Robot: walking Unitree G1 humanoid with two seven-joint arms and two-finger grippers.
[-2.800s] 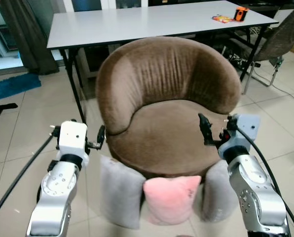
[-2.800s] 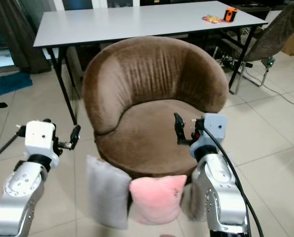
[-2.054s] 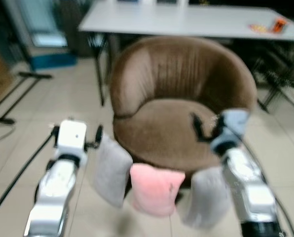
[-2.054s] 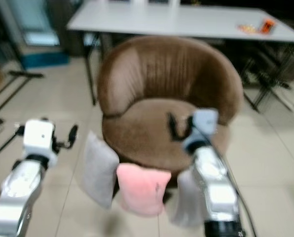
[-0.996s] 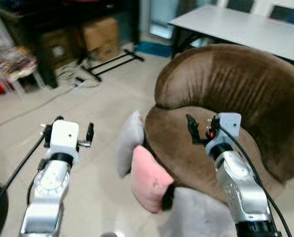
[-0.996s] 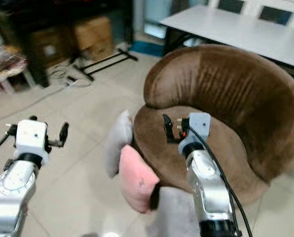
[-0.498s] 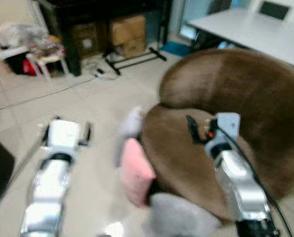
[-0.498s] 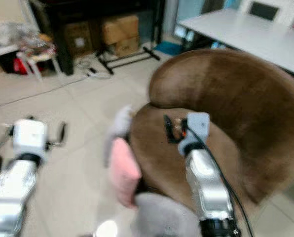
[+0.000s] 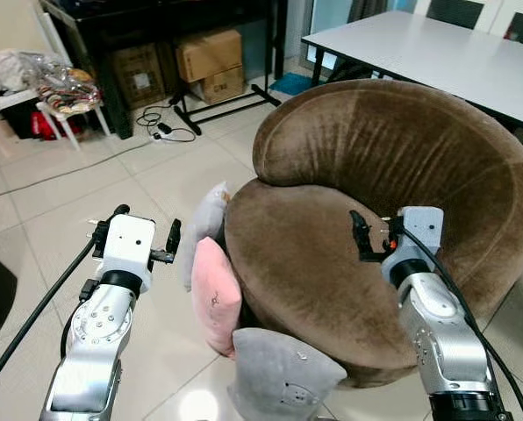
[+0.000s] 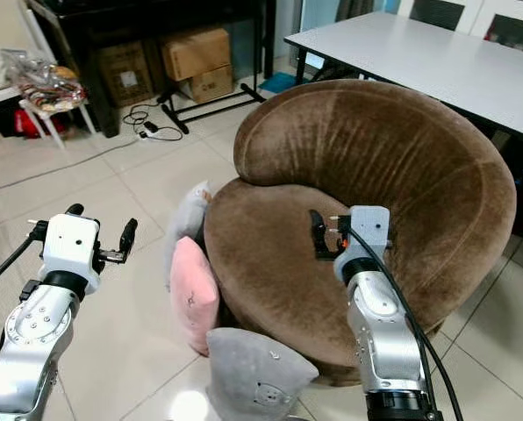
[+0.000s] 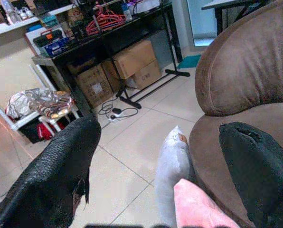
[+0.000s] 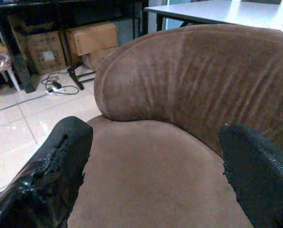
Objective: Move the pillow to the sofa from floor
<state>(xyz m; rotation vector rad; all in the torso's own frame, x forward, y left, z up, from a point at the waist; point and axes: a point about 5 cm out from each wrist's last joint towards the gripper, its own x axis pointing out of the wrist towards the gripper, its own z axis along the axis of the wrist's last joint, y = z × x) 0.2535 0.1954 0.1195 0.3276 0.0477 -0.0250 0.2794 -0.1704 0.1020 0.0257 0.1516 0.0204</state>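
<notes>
Left gripper (image 9: 147, 239) hovers near pink pillow (image 9: 216, 296).

Sofa (image 9: 393, 167): brown, faint vertical ribbing on backrest. Pillows on floor: one pink (image 9: 216, 296), two grey (image 9: 204, 230) (image 9: 283, 375). Floor (image 9: 60, 210): pale beige tiles, thin darker grout grid. Table (image 9: 428, 54): light grey top, black legs. Boxes (image 9: 207, 61): tan cardboard. Arms silver; fingers (image 11: 61, 175) black, fine textured surface.
</notes>
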